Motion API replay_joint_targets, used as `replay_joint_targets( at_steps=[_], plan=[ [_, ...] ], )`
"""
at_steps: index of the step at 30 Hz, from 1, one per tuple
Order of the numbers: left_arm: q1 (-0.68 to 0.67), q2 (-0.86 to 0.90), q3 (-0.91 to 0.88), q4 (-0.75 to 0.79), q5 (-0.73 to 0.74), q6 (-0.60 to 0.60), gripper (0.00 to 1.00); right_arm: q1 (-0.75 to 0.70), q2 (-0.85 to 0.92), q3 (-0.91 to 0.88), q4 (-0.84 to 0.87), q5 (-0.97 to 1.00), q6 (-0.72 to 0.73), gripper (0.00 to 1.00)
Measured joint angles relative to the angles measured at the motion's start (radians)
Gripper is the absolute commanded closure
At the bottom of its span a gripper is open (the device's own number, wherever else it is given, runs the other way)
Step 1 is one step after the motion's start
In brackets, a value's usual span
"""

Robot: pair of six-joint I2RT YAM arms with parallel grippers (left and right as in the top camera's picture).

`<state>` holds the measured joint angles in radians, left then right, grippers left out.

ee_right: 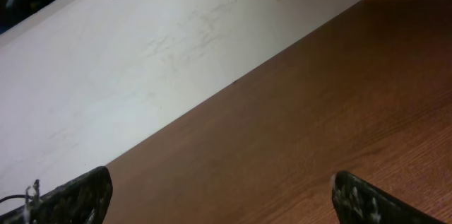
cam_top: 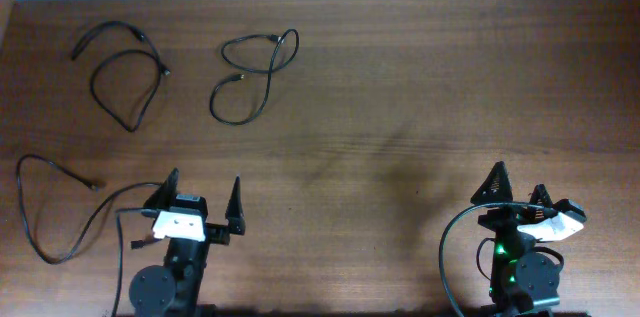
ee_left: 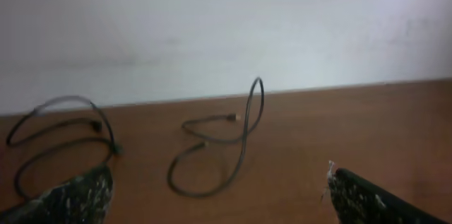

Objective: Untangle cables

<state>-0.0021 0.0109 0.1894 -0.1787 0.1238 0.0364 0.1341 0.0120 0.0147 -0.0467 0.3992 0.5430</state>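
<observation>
My left fingers (cam_top: pixel 171 189) and right fingers (cam_top: pixel 497 183) gape wide, empty. A near cable (cam_top: pixel 46 259) lies left of my left fingers; two cables (cam_top: pixel 131 128) lie well ahead.

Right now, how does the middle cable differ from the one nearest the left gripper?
The middle cable crosses itself in a figure-eight; the near cable lies as one open curve. The middle cable sits toward the far edge; the near cable runs up to the left gripper. Both are thin and black, each lying alone.
</observation>
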Motion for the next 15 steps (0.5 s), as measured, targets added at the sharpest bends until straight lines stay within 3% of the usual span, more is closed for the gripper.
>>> replay_joint_targets(
  at_steps=[5, 15],
  plan=[
    [0.0, 0.0, -0.159, 0.161, -0.007, 0.0, 0.01, 0.0, 0.0, 0.0, 0.0, 0.0, 0.0, 0.02],
    [0.0, 0.0, -0.179, 0.115, -0.008, 0.0, 0.01, 0.0, 0.0, 0.0, 0.0, 0.0, 0.0, 0.01]
  ],
)
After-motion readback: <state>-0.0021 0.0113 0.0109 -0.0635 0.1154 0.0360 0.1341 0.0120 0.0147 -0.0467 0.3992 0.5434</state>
